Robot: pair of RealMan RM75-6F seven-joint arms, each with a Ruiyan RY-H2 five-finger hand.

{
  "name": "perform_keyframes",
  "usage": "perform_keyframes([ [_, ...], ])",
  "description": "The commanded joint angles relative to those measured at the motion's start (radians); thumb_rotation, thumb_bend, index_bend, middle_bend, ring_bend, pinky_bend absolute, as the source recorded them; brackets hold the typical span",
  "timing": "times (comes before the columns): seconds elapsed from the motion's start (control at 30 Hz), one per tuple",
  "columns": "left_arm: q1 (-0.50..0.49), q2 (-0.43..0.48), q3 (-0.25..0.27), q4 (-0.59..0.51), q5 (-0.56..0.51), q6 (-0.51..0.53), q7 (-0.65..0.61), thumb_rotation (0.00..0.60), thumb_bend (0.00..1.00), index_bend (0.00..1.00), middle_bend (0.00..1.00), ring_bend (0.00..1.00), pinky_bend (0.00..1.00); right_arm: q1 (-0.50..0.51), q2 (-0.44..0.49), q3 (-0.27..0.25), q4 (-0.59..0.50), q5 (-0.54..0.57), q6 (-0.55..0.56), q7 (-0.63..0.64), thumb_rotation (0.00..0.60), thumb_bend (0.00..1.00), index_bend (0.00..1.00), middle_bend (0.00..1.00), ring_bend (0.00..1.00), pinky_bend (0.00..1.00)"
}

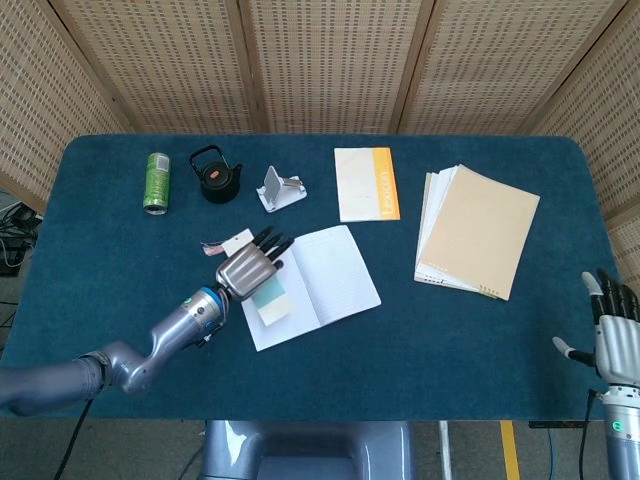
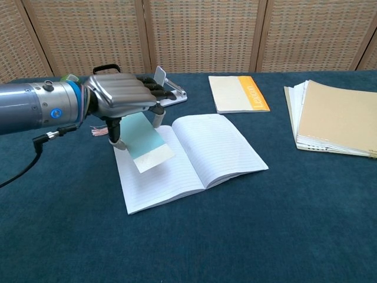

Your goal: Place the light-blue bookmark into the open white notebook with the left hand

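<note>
Bright even light, soft shadows, sharp focus

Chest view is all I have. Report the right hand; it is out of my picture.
Observer: The head view shows the right hand low at its right edge, fingers apart, holding nothing.
Operator: Give me the kettle. The left hand blocks it here.
Observer: The black kettle stands at the far left, between the green can and the white phone stand, apart from the left hand.
Operator: Check the bookmark from above.
Observer: From above, the light-blue bookmark, which the left hand holds, only partly overlaps the left page of the open white notebook. Whether it touches the paper I cannot tell.
</note>
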Motion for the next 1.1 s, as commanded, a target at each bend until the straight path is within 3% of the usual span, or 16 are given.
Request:
perform_keyframes([
  [0.03, -0.019, -0.021, 0.0, 0.007, -0.02, -0.01, 0.013, 0.6, 0.13, 0.43, 0.0, 0.0, 0.0, -0.001, 0.0, 0.002, 0.002, 0.003, 0.0, 0.006, 0.6, 0.08, 0.0, 0.0, 0.0, 0.0],
  [0.53, -0.088, -0.089, 0.011, 0.061, -0.084, -0.027, 0.054, 0.6, 0.13, 0.4, 0.0, 0.0, 0.0, 0.0, -0.002, 0.004, 0.012, 0.009, -0.011, 0.024, 0.6, 0.08, 0.0, 0.0, 0.0, 0.0],
  [1.1, -0.147, -0.166, 0.034, 0.175, -0.023, -0.053, 0.0, 0.6, 0.13, 0.36, 0.0, 0.0, 0.0, 0.0, -0.008, 0.013, 0.036, 0.025, -0.021, 0.041, 0.6, 0.08, 0.0, 0.0, 0.0, 0.0],
])
